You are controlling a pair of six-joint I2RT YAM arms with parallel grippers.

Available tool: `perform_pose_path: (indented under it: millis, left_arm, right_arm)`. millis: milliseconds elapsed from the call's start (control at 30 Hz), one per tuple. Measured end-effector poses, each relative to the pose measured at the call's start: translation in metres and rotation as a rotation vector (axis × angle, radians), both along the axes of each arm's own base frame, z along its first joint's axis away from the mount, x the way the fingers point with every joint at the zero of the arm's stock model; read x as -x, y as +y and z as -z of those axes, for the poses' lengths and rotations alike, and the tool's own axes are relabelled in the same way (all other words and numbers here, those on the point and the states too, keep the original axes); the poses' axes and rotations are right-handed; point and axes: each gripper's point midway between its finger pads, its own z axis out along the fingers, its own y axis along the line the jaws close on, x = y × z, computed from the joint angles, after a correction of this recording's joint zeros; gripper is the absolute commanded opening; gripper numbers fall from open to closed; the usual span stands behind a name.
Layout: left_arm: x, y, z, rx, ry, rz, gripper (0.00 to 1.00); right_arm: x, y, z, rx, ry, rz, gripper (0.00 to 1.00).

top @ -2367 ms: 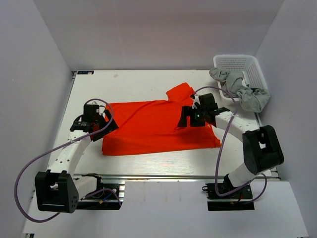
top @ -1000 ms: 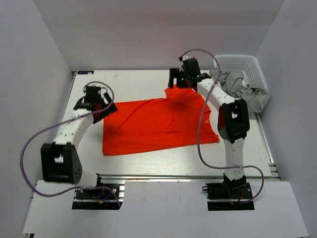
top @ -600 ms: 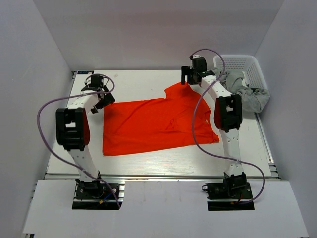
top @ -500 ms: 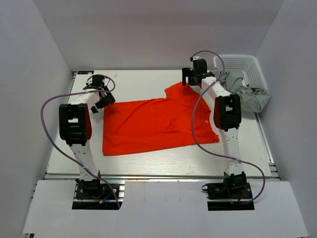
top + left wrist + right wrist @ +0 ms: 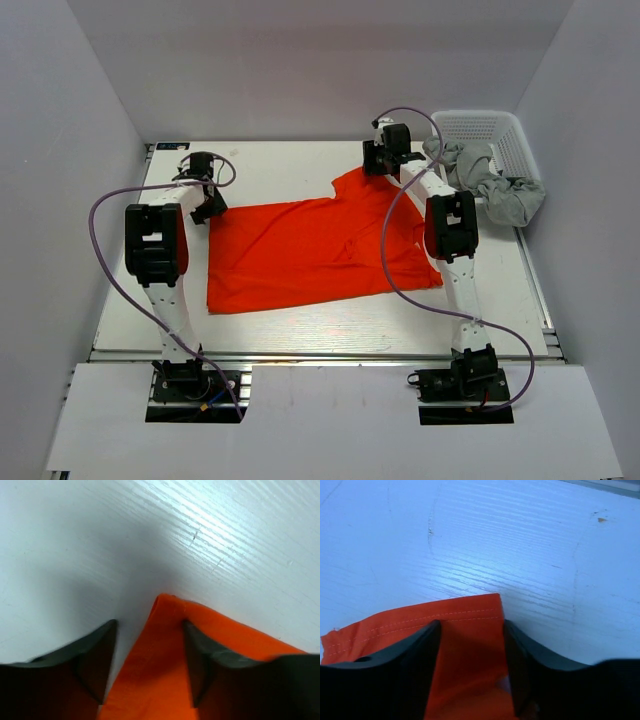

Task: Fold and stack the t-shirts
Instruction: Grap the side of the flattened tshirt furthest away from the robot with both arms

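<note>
Across the middle of the white table (image 5: 280, 165): we see a bright orange-red cloth t-shirt (image 5: 310, 250) spread flat, not yet folded.
Left hand (image 5: 147, 630): open; its dark fingers (image 5: 95, 655) stand either side of the shirt's far left corner, and the cloth lies ungripped between them on the table.
Right hand (image 5: 472, 627): open likewise; its jaws straddle the stitched hem corner at the shirt's far right end.
Shirt relative to hands: we judge each corner to sit between the jaws, low against the table, placed for a pinch.
Other shirts: crumpled pale grey cloth t-shirts (image 5: 490, 185) hang over the rim of a white plastic lattice basket (image 5: 480, 122), near the right hand and apart from the orange shirt.
Risk, shallow bite: little more than the corner tip lies between the left jaws, so closing may catch too little cloth, which could slip out on lifting.
Risk, uneven lift: if one hand grips and the other misses, we expect a skewed fold.
</note>
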Motion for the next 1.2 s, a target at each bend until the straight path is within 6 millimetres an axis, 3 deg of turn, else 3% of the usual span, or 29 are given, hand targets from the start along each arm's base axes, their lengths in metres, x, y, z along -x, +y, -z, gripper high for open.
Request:
perform_pose_path:
  millis: [133,167,200,233,300,533,667,800,900,1000,1100,1200]
  left_arm:
    - [-0.003,-0.001,0.0,0.005,-0.016,0.005,0.34]
    - [-0.004,-0.001,0.0,0.008,-0.02,0.007,0.26]
    - [-0.004,-0.002,0.0,0.012,-0.023,0.007,0.18]
    - [-0.005,-0.003,0.0,0.016,-0.027,0.009,0.11]
    - [-0.006,-0.005,0.0,0.025,-0.033,0.017,0.0]
    - [-0.011,-0.009,-0.001,0.023,-0.05,0.072,0.0]
    - [-0.002,-0.013,-0.002,0.026,-0.065,0.095,0.0]
    - [0.021,-0.016,-0.01,0.038,-0.07,0.103,0.0]
    - [0.036,-0.017,-0.026,0.04,-0.106,0.105,0.0]
    - [0.044,-0.02,-0.046,0.042,-0.161,0.114,0.0]
    - [0.051,-0.023,-0.056,0.053,-0.193,0.124,0.0]
    - [0.064,-0.028,-0.055,0.071,-0.198,0.138,0.0]
  right_arm:
    - [0.003,0.007,0.0,-0.014,0.003,-0.033,0.34]
    - [0.003,0.008,0.0,-0.016,0.004,-0.041,0.24]
    - [0.004,0.01,0.0,-0.016,0.003,-0.052,0.08]
    - [0.004,0.011,0.0,-0.018,0.004,-0.061,0.0]
    - [0.006,0.014,0.0,-0.026,0.007,-0.074,0.0]
    - [0.014,0.019,0.003,-0.028,0.002,-0.122,0.0]
    - [0.033,0.014,-0.005,-0.024,0.003,-0.125,0.0]
    - [0.048,0.009,-0.038,-0.028,-0.054,-0.13,0.0]
    - [0.058,0.005,-0.07,-0.037,-0.122,-0.129,0.0]
    - [0.082,-0.002,-0.096,-0.046,-0.177,-0.126,0.0]
    - [0.11,-0.01,-0.108,-0.053,-0.211,-0.121,0.0]
    - [0.14,-0.02,-0.107,-0.058,-0.221,-0.111,0.0]
